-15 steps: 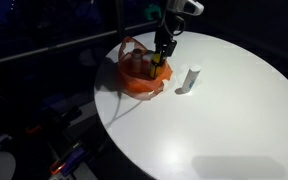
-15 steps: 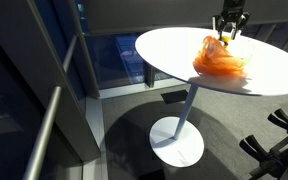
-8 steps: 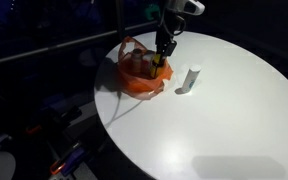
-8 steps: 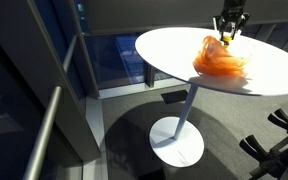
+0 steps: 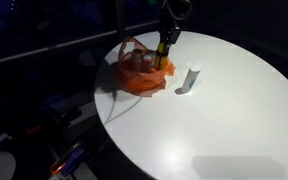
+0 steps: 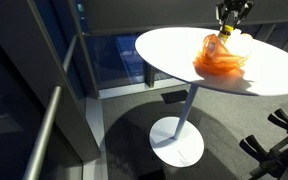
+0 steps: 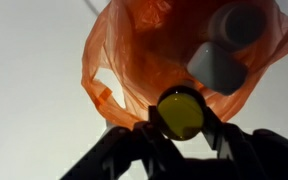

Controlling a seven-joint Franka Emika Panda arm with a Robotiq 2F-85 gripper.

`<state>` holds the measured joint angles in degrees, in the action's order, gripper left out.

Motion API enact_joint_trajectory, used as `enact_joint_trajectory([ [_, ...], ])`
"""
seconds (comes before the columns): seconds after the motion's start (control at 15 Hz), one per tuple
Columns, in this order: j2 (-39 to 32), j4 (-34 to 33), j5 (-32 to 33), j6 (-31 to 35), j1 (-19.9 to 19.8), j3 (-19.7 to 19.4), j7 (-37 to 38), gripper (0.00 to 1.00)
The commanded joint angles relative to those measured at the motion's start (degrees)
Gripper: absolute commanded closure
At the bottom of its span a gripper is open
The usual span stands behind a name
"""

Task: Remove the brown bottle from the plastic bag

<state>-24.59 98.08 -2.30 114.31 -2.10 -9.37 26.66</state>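
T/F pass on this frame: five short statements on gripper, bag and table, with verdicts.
1. The gripper is closed on the brown bottle, whose cap is yellow. False: the gripped bottle is yellow.
2. The plastic bag is blue. False: it is orange.
3. A white object stands on the table outside the bag. True.
4. The table is square. False: it is round and white.
5. The gripped bottle is the only thing in the bag. False: the wrist view shows a pale grey container in it too.
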Motion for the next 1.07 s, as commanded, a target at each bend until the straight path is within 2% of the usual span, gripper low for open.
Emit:
enact_joint_trajectory([
  [0.0,3.3,-1.4,-1.0,-3.1,-1.0,0.5,-1.0,0.79],
  [0.33,3.3,-6.6,-1.8,-7.1,-2.7,0.0,-0.3,0.79],
  [1.0,-5.6,-17.4,-3.0,-9.3,-6.8,-0.7,0.9,0.79],
])
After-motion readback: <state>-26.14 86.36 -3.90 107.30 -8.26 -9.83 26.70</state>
